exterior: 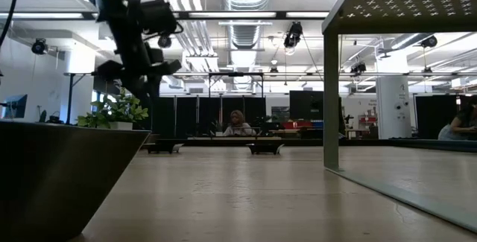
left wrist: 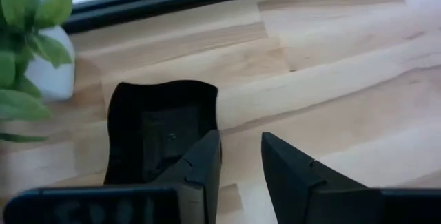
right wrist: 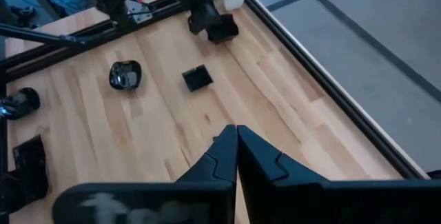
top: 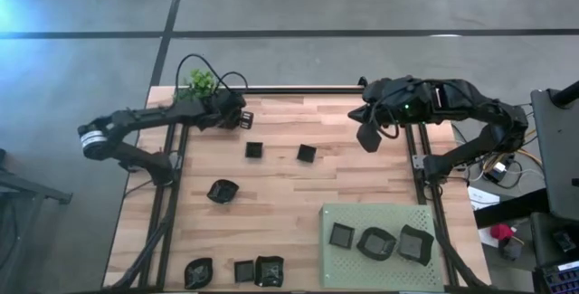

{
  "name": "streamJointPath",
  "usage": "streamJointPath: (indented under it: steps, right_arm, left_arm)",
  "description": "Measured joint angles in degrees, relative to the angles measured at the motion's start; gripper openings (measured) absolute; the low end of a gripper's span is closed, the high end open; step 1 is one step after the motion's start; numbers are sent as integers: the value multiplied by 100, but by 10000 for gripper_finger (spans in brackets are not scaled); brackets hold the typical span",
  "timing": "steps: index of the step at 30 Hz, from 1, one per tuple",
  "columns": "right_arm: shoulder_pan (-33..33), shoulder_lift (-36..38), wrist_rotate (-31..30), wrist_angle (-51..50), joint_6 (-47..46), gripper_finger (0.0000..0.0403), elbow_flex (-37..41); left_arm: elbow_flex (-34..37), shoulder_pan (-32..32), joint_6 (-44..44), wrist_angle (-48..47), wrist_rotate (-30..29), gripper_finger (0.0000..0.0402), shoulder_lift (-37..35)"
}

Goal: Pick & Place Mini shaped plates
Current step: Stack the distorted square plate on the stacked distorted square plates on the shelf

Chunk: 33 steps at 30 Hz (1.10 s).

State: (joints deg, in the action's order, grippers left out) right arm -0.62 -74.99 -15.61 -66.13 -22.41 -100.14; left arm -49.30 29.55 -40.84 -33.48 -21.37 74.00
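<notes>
The left tool [top: 242,118] sits at the far left of the wooden bench [top: 280,194], just beside the small green plant [top: 201,82]. In the left wrist view the fingers are well above a square black plate [left wrist: 158,131], partly open and not around its wall. The plate appears to rest on the wood, close to the plant's white pot [left wrist: 52,65].

The right tool [top: 368,137] hovers over the far right part of the bench, fingers pressed together and holding nothing.

Two more small square plates lie mid-bench: one [top: 254,150] left of the other [top: 307,153], apart. A rounded dark plate [top: 223,191] lies nearer the front left. Along the front edge three dark plates [top: 235,270] sit in a row. On the green raised shelf at the front right three plates stand side by side: a square one [top: 341,235], a rounded one [top: 375,242] and another [top: 414,244].

In the low view a person [exterior: 238,123] sits far back in the room.
</notes>
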Motion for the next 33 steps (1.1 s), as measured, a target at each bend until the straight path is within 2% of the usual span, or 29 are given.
streamJointPath:
  steps: [19, 33]
  right_arm:
    - [-31, 25, 4, 42, 9, 8, 2]
    - [-57, 28, -5, 158, -7, 8, 2]
  left_arm:
    - [1390, 185, -116, 1942, 127, 101, 44]
    - [1401, 183, -101, 2003, 184, 101, 724]
